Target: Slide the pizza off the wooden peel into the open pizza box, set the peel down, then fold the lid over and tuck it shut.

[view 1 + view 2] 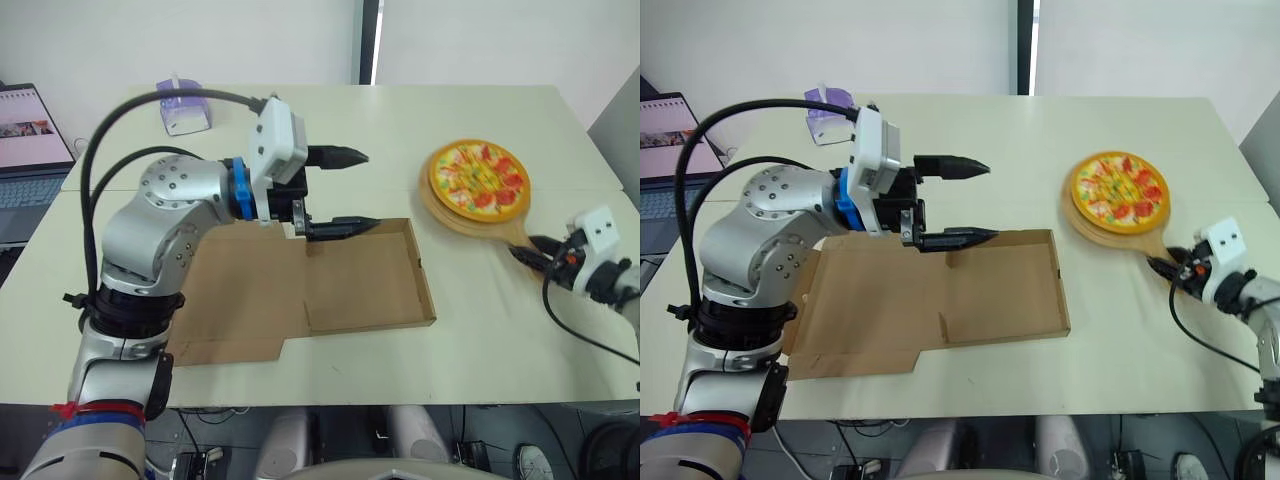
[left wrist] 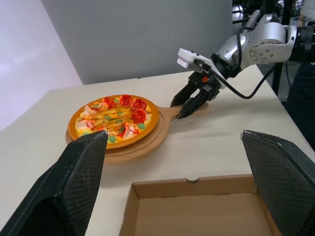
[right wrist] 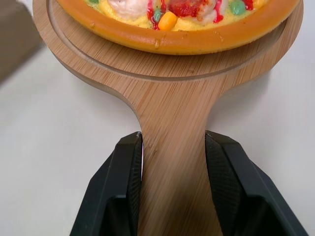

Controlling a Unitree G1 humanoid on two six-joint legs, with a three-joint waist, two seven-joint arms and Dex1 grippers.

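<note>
Right of the pizza box (image 1: 370, 290): pizza (image 1: 478, 178), whole, on the round head of the wooden peel (image 1: 500, 228); right gripper (image 3: 173, 136) closed on the peel's handle, one finger against each edge; left gripper (image 1: 370, 189) wide open, empty, over the box's far wall

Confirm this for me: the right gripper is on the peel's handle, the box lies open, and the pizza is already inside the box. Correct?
Not quite. The pizza sits on the wooden peel, held up beside the pizza box, not inside it; the left eye view shows this. The rest holds: the right gripper is on the peel's handle and the box lies open.
</note>
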